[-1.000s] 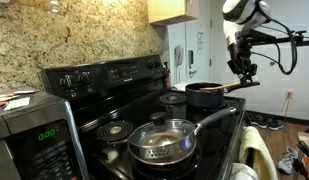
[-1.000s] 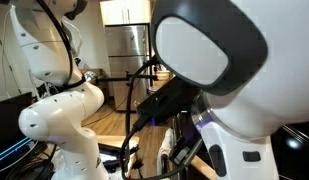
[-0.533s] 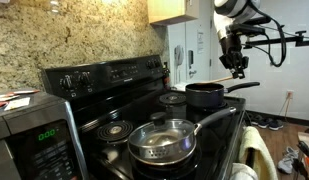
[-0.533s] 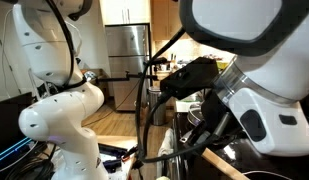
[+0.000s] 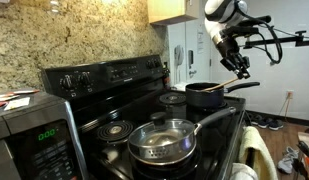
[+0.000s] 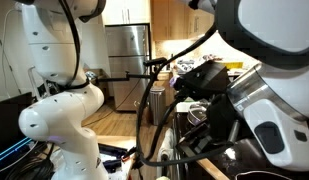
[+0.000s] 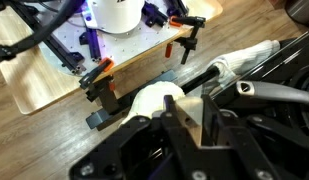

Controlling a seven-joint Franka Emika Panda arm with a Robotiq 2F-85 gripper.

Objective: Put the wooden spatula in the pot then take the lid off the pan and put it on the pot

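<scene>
The wooden spatula (image 7: 187, 108) shows in the wrist view as a pale wood piece clamped between my gripper's (image 7: 193, 125) two dark fingers. In an exterior view my gripper (image 5: 239, 68) hangs in the air above and just right of the pot (image 5: 204, 98), a small deep black saucepan on a back burner with its handle pointing right. The pan (image 5: 135, 152) sits on the front burner with the glass lid (image 5: 162, 138) on it. The spatula shows in that view as a pale stick running from my gripper down to the pot.
The black stove (image 5: 114, 110) has a raised control panel at the back. A microwave (image 5: 34, 135) stands to its left, and a white cloth (image 5: 256, 150) hangs at its right edge. Robot arms fill an exterior view (image 6: 244, 90).
My gripper has risen from beside the pot's handle and moved up and slightly left, ending higher above the pot. The pot, pan and lid have not moved.
</scene>
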